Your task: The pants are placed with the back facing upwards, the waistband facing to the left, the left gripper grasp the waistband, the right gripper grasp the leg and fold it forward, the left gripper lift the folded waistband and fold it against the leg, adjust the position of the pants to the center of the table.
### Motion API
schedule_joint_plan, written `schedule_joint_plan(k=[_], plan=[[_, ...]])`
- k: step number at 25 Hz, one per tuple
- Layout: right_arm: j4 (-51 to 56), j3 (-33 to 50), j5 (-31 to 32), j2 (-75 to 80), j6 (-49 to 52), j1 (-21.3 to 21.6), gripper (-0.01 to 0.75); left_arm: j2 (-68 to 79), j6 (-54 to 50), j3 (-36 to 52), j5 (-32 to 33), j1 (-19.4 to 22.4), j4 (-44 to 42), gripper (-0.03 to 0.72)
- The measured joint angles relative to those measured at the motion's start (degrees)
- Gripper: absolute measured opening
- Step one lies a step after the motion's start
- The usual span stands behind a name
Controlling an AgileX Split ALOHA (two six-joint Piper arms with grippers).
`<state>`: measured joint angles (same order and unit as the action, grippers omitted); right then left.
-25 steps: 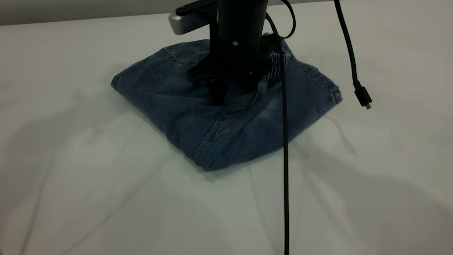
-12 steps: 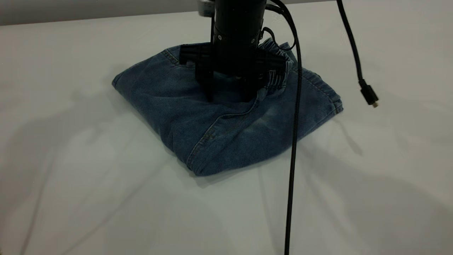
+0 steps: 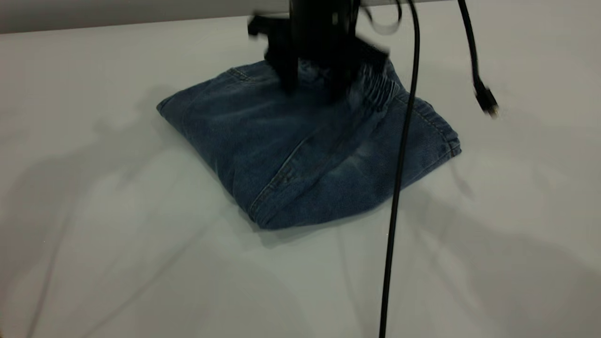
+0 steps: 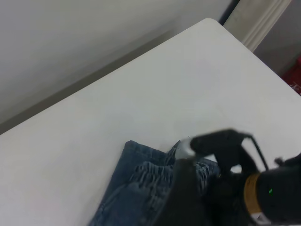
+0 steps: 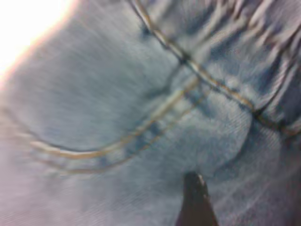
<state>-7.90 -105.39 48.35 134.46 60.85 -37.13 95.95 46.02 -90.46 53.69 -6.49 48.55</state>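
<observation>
Dim, flat light in exterior view; soft, spread shadows across the table, darker just under the pants. Motion blur on gripper w/ two dark fingers & dangling cable plug. Right wrist view smeared, blown-out glare at one corner (denim & one fingertip). Left wrist view soft, grainy.

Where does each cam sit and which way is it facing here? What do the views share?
Exterior: off the rig, looking down across the table at the folded pants; shows the right gripper open over them, plus a hanging cable.
Left wrist: raised, looking across the table at the waistband; shows the right arm, not its own gripper.
Right wrist: close over the denim; one fingertip shows.
Shared: all see the pants.
</observation>
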Motion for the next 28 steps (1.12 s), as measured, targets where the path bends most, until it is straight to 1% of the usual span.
schedule_joint_plan(k=[4,7,8,10,12,16,19,21,23,26,28], plan=[[-5.95,-5.33,4.36,-0.29,-8.03,0.00,0.423,0.00,0.00,0.00,0.00,0.00,0.07,0.548],[-6.25,-7.55,5.71,-0.29,-18.62,-0.27,0.420,0.00,0.00,0.00,0.00,0.00,0.07,0.548],[-5.79,-7.61,7.10,-0.29,-23.28,-0.72,0.416,0.00,0.00,0.00,0.00,0.00,0.07,0.548],[-1.52,-7.61,11.18,-0.18,-33.16,-1.59,0.402,0.00,0.00,0.00,-0.05,0.00,0.07,0.548],[3.57,-7.56,13.34,0.04,-46.59,-1.97,0.385,0.00,0.00,0.00,-0.05,0.00,0.07,0.548],[11.23,-7.56,13.10,2.15,-65.13,-1.90,0.365,0.00,0.00,0.00,0.00,0.00,0.07,0.548],[12.79,-7.56,9.91,5.22,-74.87,-1.76,0.361,0.00,0.00,0.00,0.00,0.00,0.07,0.548],[11.84,-7.56,10.05,7.25,-79.46,-1.76,0.360,0.00,-0.05,0.00,0.00,0.00,0.07,0.548],[9.43,-7.56,10.05,8.85,-82.02,-1.76,0.360,0.00,-0.05,0.00,0.00,0.00,0.07,0.548],[7.90,-7.56,9.98,9.84,-82.47,-1.76,0.360,0.00,-0.05,0.00,0.00,0.00,0.07,0.548],[7.90,-7.56,9.87,9.95,-80.50,-1.76,0.360,0.00,-0.05,0.00,0.00,0.00,0.07,0.548]])
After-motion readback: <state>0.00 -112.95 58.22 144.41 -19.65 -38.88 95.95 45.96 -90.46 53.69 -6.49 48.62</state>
